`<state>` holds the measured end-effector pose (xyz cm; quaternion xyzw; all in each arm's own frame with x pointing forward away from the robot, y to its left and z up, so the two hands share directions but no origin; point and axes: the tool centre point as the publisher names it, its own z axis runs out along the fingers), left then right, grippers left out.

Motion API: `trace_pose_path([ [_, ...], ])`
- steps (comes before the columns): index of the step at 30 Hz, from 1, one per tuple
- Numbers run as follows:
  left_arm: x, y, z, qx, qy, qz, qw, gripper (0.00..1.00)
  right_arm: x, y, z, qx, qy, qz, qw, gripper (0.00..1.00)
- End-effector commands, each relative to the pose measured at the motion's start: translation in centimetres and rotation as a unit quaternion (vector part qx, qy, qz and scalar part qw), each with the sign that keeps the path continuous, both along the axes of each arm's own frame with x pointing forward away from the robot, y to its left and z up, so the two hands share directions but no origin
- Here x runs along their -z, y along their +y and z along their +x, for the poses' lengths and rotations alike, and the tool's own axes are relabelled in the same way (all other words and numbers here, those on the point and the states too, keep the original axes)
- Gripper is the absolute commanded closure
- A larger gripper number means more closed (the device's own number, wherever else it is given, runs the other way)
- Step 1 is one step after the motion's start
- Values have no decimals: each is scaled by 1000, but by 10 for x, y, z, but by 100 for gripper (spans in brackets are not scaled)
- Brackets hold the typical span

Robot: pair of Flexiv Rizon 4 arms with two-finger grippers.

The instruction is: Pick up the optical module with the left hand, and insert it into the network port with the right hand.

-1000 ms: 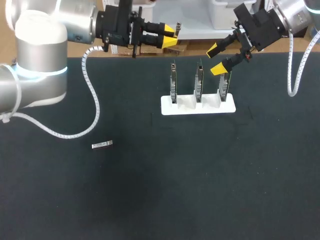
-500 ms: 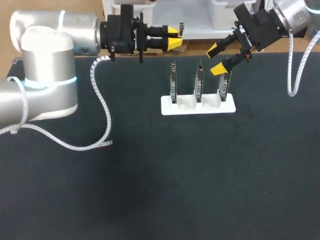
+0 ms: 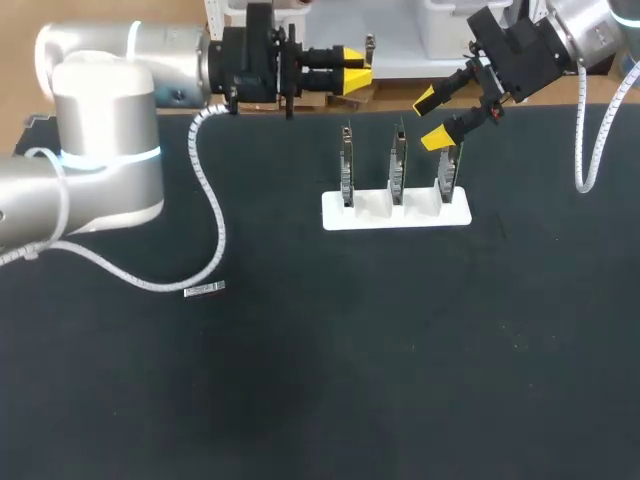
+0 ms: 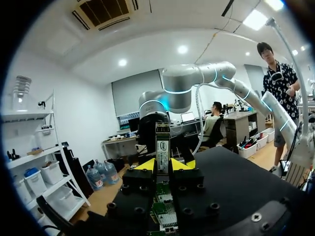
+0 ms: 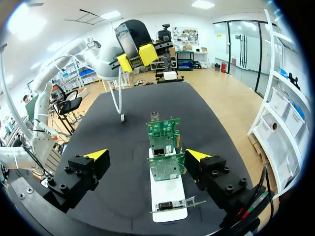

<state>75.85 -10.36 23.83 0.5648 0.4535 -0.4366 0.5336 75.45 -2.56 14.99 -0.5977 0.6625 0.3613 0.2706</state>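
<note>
Head view first: the left end effector (image 3: 350, 72) is up at the desk's far edge, clenched on a small silver optical module (image 3: 370, 45) that pokes out past its tips. Another small silver bar-shaped optical module (image 3: 205, 290) lies flat on the black desk (image 3: 400, 350), well apart from both end effectors. The right end effector (image 3: 432, 118) is released, fingers spread wide, hanging right above the outermost of three upright green boards (image 3: 446, 172) slotted in a white stand (image 3: 395, 212).

Left wrist view: the left end effector (image 4: 165, 164) has both yellow tips pressed against the silver optical module (image 4: 162, 145), which stands straight out between them.

Right wrist view: the right end effector (image 5: 146, 155) is wide open. The white stand (image 5: 167, 196) and the upright green boards (image 5: 163, 132) sit between its fingers, touching neither. Farther ahead the other optical module (image 5: 122, 118) rests on the desk, and beyond it the left end effector (image 5: 136, 58) hangs high.
</note>
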Motion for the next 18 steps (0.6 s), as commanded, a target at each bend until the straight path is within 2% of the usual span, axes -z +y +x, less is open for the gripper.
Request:
trace_pose_path([
  [1,-1,-2,3,28,19,1,999,100,0,0,-1,2,-1,-1,1000,0],
  [5,3,-5,-5,38,47,-10,998,100,0,0,-1,2,-1,-1,1000,0],
  [7,4,-6,-7,45,54,-2,998,100,0,0,-1,2,-1,-1,1000,0],
  [11,5,-6,-8,41,55,4,998,100,0,0,-1,2,-1,-1,1000,0],
  [15,6,-9,-9,35,40,-4,999,100,0,0,-1,2,-1,-1,1000,0],
  [18,6,-9,-9,35,40,-4,999,100,0,0,-1,2,-1,-1,1000,0],
])
